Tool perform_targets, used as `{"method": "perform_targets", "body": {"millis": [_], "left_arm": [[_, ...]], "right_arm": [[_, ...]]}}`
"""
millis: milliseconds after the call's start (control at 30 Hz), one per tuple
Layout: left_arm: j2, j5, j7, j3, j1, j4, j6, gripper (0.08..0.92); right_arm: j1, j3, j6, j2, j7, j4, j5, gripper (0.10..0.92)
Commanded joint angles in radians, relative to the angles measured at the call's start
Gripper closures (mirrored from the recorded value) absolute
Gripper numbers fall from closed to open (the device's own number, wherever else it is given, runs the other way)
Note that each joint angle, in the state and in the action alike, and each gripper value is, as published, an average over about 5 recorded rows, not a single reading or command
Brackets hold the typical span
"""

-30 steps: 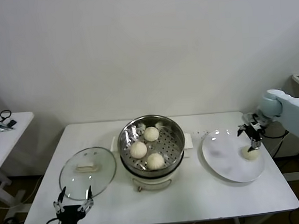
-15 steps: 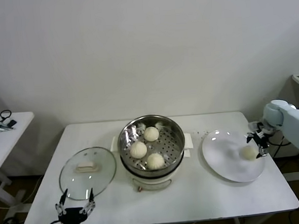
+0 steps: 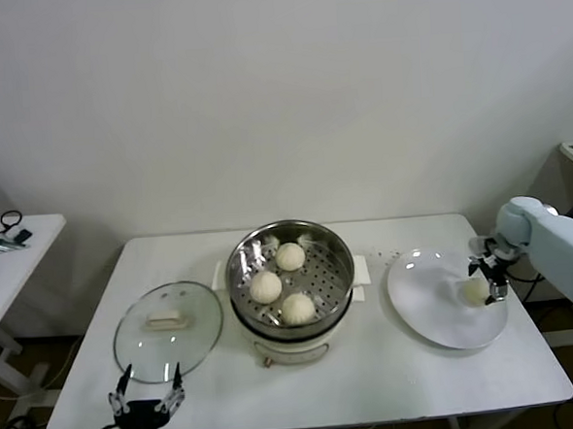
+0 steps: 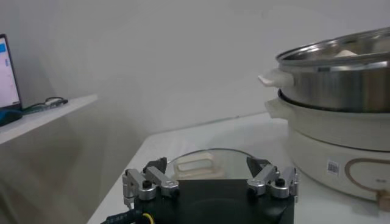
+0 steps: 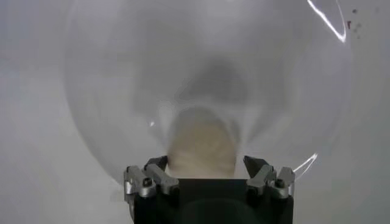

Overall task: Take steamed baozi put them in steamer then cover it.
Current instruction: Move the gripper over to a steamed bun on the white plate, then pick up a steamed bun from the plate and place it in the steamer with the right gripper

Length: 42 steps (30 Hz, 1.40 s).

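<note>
Fingers of the right gripper [image 5: 209, 173] stand spread, one on each side of the last baozi [image 5: 202, 149], which sits between them on the white plate [image 5: 109, 73]; whether the pads already touch the dough cannot be told. In the head view this same gripper [image 3: 489, 282] hangs over the side of the plate [image 3: 423, 303] away from the steamer, with the bun [image 3: 476, 289] right at its tips and the pale right arm [image 3: 561, 246] reaching in from beyond the table's edge.

Out from those fingers, across the plate, stands the steamer [image 3: 293, 316], a shiny steel pot on a white base, uncovered. Three baozi lie on its perforated tray: one toward the wall [image 3: 290, 256], one on the side away from the plate [image 3: 265, 287], and one nearest the robot [image 3: 298, 308].

Past the steamer, farthest from the right gripper, the glass cover [image 3: 167, 331] lies flat on the white table [image 3: 374, 379] with its whitish bar handle [image 3: 166, 320] up.

Just on the robot's side of that cover waits the left gripper [image 3: 145, 405], at the table's near edge, its fingers wide apart and holding nothing. Its wrist view shows the fingers [image 4: 150, 182] spread, the cover [image 4: 210, 163] flat just ahead of them and the steamer [image 4: 341, 79] rising beside it.
</note>
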Motion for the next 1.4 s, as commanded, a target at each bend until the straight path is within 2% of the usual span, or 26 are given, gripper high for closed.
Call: {"method": "perform_targets", "body": {"millis": [33, 400, 600, 967, 1133, 1400], "left_arm": [[-0.006, 0.024, 0.0, 0.005, 0.001, 0.002, -0.006, 0.177], [-0.004, 0.017, 0.0, 0.004, 0.0, 0.001, -0.004, 0.177], [-0.003, 0.017, -0.001, 0.004, 0.003, -0.007, -0.004, 0.177], [-0.003, -0.004, 0.003, 0.028, 0.01, -0.038, 0.007, 0.177], [-0.008, -0.019, 0.002, 0.062, -0.001, -0.073, 0.018, 0.177], [-0.005, -0.023, 0.003, 0.095, -0.012, -0.1, 0.028, 0.177]], "right_arm": [[-0.016, 0.012, 0.003, 0.026, -0.01, -0.029, -0.024, 0.233], [-0.014, 0.025, 0.002, 0.018, -0.026, -0.032, -0.008, 0.329], [0.035, -0.025, -0.017, 0.006, -0.026, 0.004, 0.071, 0.346], [0.433, -0.43, -0.199, -0.013, 0.006, 0.218, 0.533, 0.355], [0.639, -0.61, -0.254, 0.064, 0.027, 0.259, 0.725, 0.355], [0.792, -0.739, -0.341, 0.195, 0.075, 0.346, 0.928, 0.349]]}}
